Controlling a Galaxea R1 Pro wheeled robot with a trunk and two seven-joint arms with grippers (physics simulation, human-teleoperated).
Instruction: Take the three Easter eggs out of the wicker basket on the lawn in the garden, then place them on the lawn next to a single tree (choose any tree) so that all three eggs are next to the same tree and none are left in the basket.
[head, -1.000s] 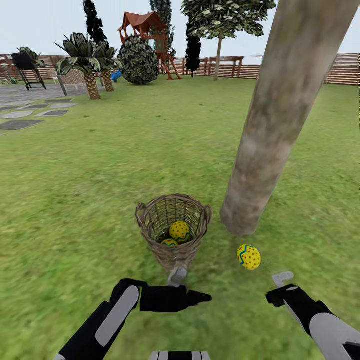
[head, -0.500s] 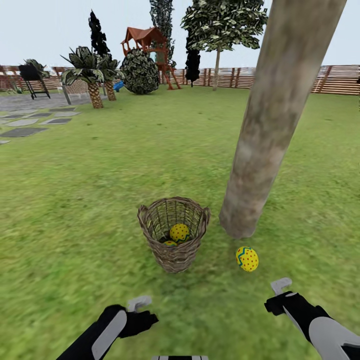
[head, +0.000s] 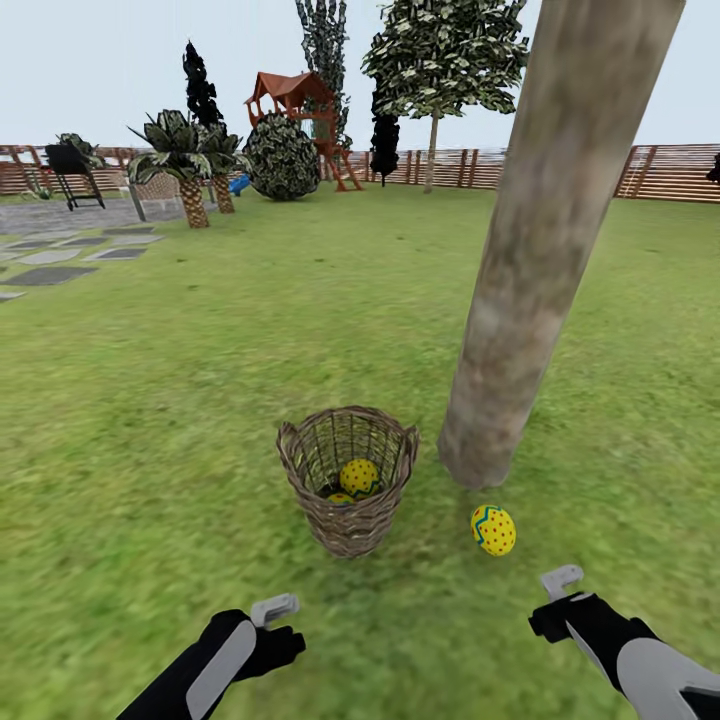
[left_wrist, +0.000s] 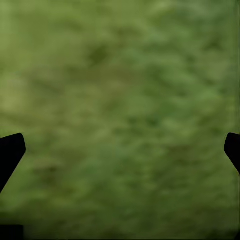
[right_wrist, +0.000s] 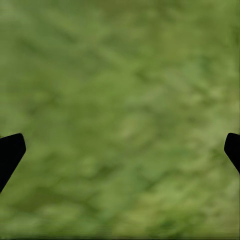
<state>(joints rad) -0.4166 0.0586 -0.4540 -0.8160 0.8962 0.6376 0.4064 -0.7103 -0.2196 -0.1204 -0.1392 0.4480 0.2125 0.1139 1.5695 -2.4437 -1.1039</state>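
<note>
The wicker basket (head: 347, 478), with two Easter eggs (head: 359, 477) apparently inside, stands on the lawn (head: 150, 400) ahead of the left gripper (head: 275, 608). A third egg (head: 494, 530) lies beside the tree (head: 540, 250), ahead of the right gripper (head: 562, 581). Both arms hang low, fingers spread wide over grass.

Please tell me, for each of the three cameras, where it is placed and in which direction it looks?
Head view: on the robot's head, facing forward and down at the wicker basket, tree and lawn; both forearms show.
Left wrist view: near the left gripper, facing grass; dark fingertips at the edges.
Right wrist view: near the right gripper, likewise.
Shared: both wrist views see lawn.
</note>
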